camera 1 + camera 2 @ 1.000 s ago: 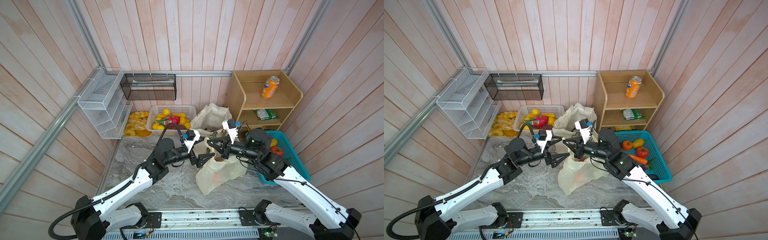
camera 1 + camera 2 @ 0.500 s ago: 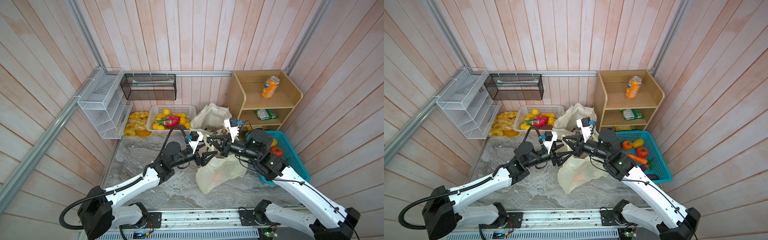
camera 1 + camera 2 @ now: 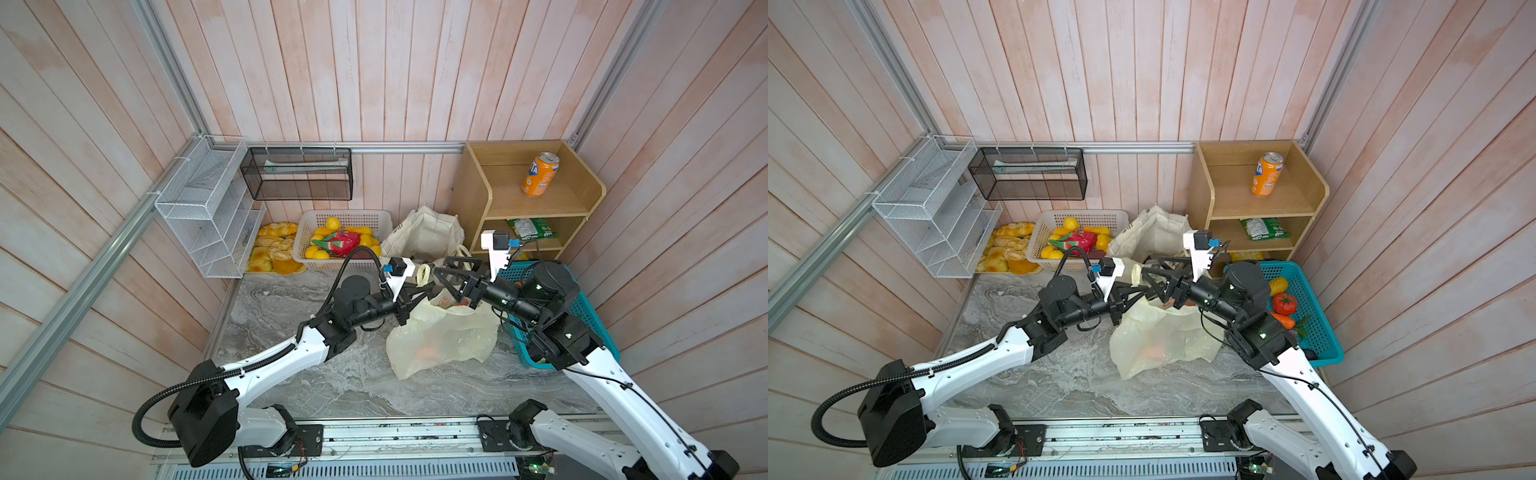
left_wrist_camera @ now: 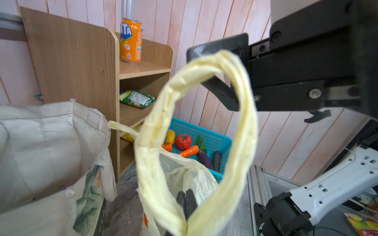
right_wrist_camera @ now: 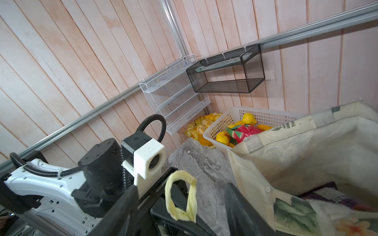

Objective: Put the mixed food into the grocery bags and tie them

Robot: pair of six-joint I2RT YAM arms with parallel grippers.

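Note:
The pale-yellow plastic grocery bag (image 3: 440, 332) (image 3: 1158, 332) stands mid-table, with orange-red mixed food (image 3: 428, 353) showing through it. My left gripper (image 3: 424, 286) (image 3: 1140, 286) (image 4: 187, 201) is shut on the base of the bag's handle loop (image 4: 196, 71) (image 5: 180, 175). My right gripper (image 3: 440, 270) (image 3: 1148, 272) (image 5: 184, 204) is open, its fingers (image 4: 216, 46) on either side of the loop and apart from it. The bag's second handle (image 4: 122, 127) hangs free. Behind stands the cream canvas tote (image 3: 424, 232) (image 5: 306, 153), with a purple packet (image 5: 327, 196) inside.
A teal basket (image 3: 590, 307) of toy vegetables sits right of the bag. The wooden shelf (image 3: 478, 199) at the back right holds an orange soda can (image 3: 540, 174) and a green packet (image 3: 528, 227). A white fruit basket (image 3: 307, 224) and wire racks (image 3: 208, 208) are at the back left.
My left gripper moved right to the handle loop and shut on it. My right gripper, shut on that handle before, has opened.

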